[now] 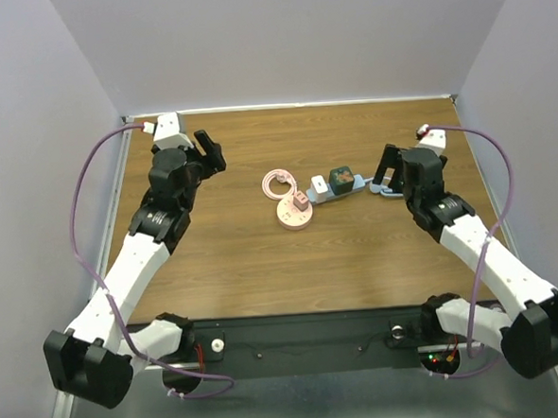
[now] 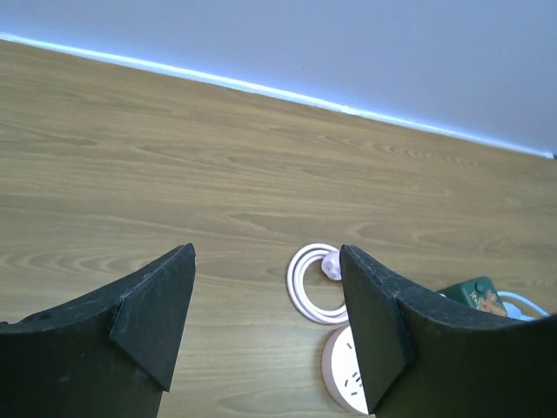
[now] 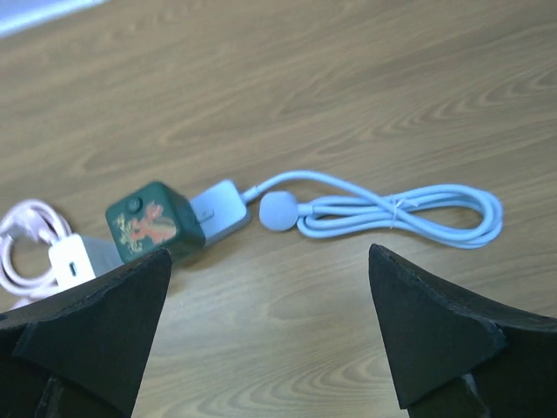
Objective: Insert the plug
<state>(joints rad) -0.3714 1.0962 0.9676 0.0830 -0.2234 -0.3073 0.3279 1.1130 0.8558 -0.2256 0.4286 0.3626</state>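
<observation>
Now the green cube plug [image 3: 144, 222] sits on the pale-blue power strip [image 3: 222, 207] just ahead of the right jaws, spread empty like the left jaws, both arms reaching forward.

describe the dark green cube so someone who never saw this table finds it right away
On the wooden table, look near the middle for the pale power strip. The green cube sits on it, beside a white adapter. It is the only dark green thing there, and it has an orange picture on one face.
</observation>
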